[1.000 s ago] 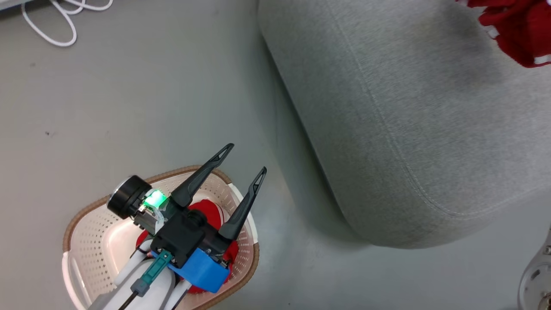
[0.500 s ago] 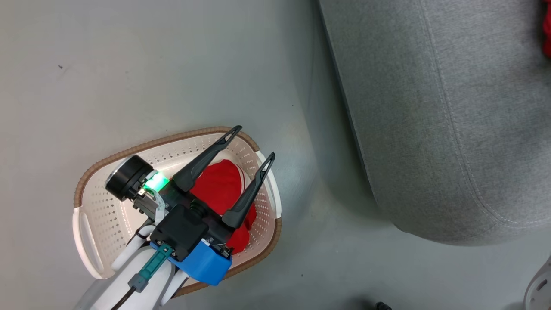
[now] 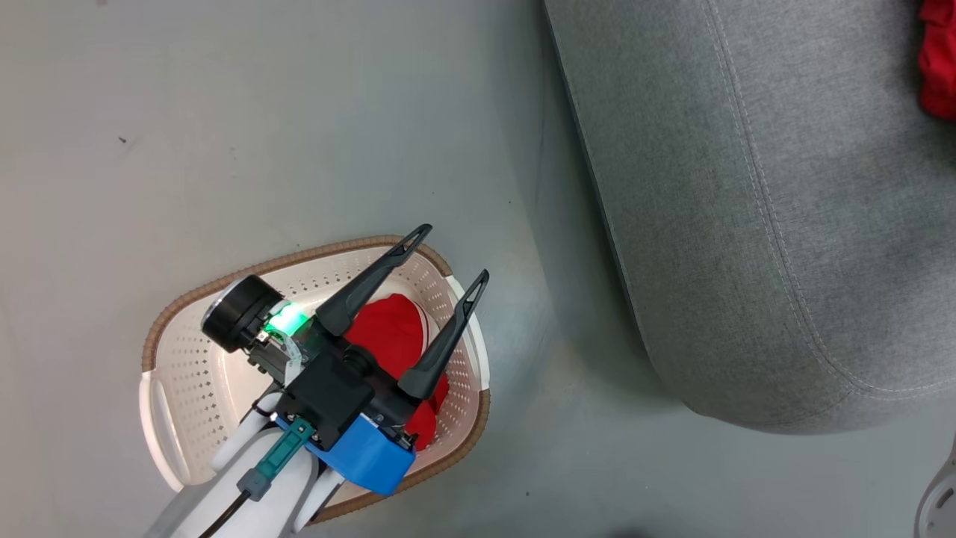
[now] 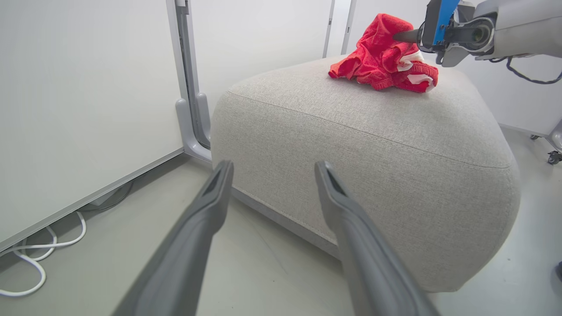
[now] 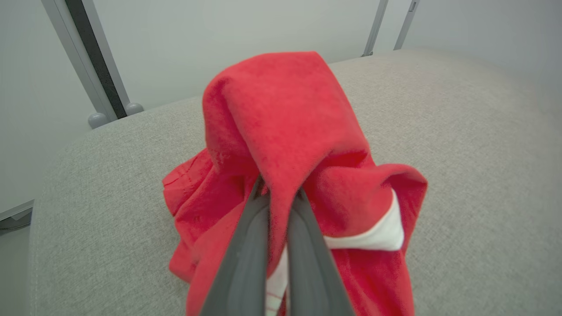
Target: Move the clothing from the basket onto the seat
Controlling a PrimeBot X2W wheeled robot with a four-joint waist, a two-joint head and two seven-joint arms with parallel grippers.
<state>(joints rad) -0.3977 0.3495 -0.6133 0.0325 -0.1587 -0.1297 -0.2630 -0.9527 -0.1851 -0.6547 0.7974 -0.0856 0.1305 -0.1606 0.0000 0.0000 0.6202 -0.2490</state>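
The cream basket (image 3: 224, 280) with a brown rim stands on the floor and holds a red garment (image 3: 392, 329) with white trim. My left gripper (image 3: 453, 252) hovers open just above it, fingers pointing toward the grey seat (image 3: 747, 224). In the left wrist view the left gripper (image 4: 274, 163) is empty, facing the seat (image 4: 351, 153). A red jersey with white trim (image 4: 377, 61) lies bunched on top of the seat, and my right gripper (image 4: 401, 36) is shut on its raised fold. In the right wrist view that gripper (image 5: 276, 197) pinches the jersey (image 5: 281, 123) over the seat (image 5: 461, 131). The jersey's edge (image 3: 937, 67) also shows in the head view.
A white cable (image 4: 26, 263) loops on the floor by the white wall panels, where a grey post (image 4: 189, 87) stands behind the seat. Part of the robot's pale base (image 3: 941, 501) shows at the lower right. Bare grey floor lies between basket and seat.
The head view has shifted, so the basket and seat sit differently in the picture. My left gripper stays open over the basket with the red garment still below it.
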